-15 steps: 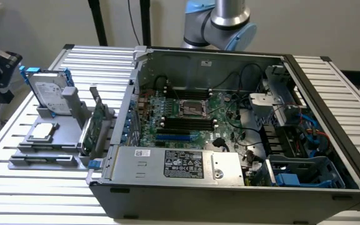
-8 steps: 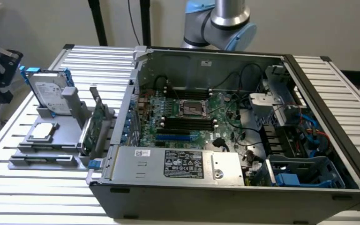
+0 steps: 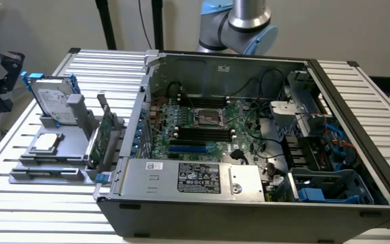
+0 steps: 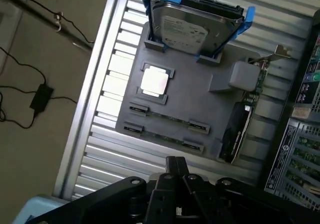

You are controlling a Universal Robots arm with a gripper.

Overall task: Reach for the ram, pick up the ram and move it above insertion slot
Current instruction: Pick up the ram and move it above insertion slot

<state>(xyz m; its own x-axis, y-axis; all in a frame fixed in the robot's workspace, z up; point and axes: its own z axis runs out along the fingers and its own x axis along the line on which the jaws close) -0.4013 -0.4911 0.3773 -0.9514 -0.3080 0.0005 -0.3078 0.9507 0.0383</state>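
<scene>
Two rams lie on edge in the tray [image 4: 200,109] on the desk [image 4: 107,92], untouched. Claw [image 4: 177,171] hovers near them, pressed together, carrying nothing. Pickup not done; slots [image 3: 205,133] sit in the case [image 3: 249,213], at the exterior view's right.

Pale wall [image 3: 337,25], slatted metal table [image 3: 39,206]

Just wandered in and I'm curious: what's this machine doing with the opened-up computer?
A robot arm is working beside an open computer. Its gripper hangs above a gray holder of spare parts, holding nothing. The thin green memory stick it is after sits untouched in the holder, near a hard drive.
</scene>
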